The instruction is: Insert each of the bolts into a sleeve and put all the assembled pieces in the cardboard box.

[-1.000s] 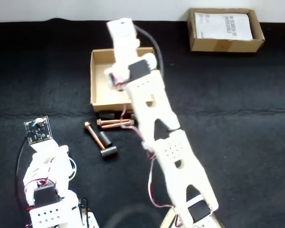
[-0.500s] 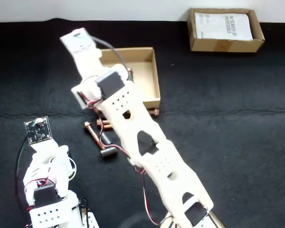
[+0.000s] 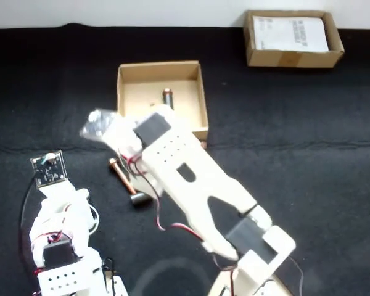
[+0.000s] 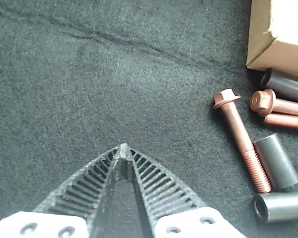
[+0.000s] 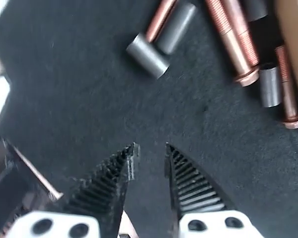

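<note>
Since the earlier frames my right arm has swung off the cardboard box (image 3: 128, 120), which sits toward the tabletop's far edge with one sleeved bolt (image 3: 167, 97) inside. My right gripper (image 5: 151, 151) now hangs with its jaws slightly apart above the loose bolts (image 4: 241, 140) and sleeves (image 4: 275, 161), which lie just off the box's near edge. My left gripper (image 4: 123, 148), tips together and holding nothing, is beside them toward the near left corner.

The right arm (image 3: 191, 179) stretches forward, right gripper (image 5: 150, 148) slightly parted; the left arm (image 3: 61, 240) sits folded, left gripper (image 4: 122, 148) closed.
</note>
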